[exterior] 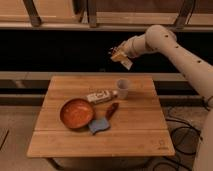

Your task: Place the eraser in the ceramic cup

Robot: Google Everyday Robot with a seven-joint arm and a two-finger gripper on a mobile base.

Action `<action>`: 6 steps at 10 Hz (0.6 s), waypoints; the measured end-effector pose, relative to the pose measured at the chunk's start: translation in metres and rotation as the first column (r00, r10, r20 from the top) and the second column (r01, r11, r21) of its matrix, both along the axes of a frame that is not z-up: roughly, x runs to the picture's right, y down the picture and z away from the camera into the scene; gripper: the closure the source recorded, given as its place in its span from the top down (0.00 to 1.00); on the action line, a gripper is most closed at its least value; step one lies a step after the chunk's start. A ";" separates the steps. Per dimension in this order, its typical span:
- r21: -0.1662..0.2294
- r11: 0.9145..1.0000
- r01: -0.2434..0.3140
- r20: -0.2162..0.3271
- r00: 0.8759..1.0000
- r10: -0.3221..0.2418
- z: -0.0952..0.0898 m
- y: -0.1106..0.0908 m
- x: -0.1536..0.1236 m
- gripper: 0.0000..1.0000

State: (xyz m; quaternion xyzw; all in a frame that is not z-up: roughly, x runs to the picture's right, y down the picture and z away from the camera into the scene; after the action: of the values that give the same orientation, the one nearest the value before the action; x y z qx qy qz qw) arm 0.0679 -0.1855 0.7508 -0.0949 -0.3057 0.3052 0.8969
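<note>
Over the far edge of the wooden worktop (145, 140), against a dark wall recess, the hand (119, 54) is gripping the eraser (126, 63), hanging well above the ceramic cup (122, 88). White bottle (100, 96), orange bowl (77, 113) and blue pad (99, 125) are sitting on the slats. Beige floor (20, 125) is showing around it.
</note>
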 end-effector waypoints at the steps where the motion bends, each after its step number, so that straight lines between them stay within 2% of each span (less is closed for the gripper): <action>1: -0.057 0.993 -0.107 0.008 0.994 0.108 0.009 0.006 0.007 0.00; 2: -0.085 0.980 -0.183 0.002 0.983 0.183 0.016 0.009 0.017 0.00; 4: -0.108 0.955 -0.276 -0.022 0.961 0.275 0.029 0.016 0.035 0.00; 6: -0.124 0.944 -0.304 -0.034 0.953 0.303 0.043 0.029 0.039 0.00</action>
State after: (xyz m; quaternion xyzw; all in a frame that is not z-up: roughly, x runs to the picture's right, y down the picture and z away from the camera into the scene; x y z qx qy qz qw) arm 0.1068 -0.1562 0.7942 -0.1018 -0.2898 0.4593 0.8335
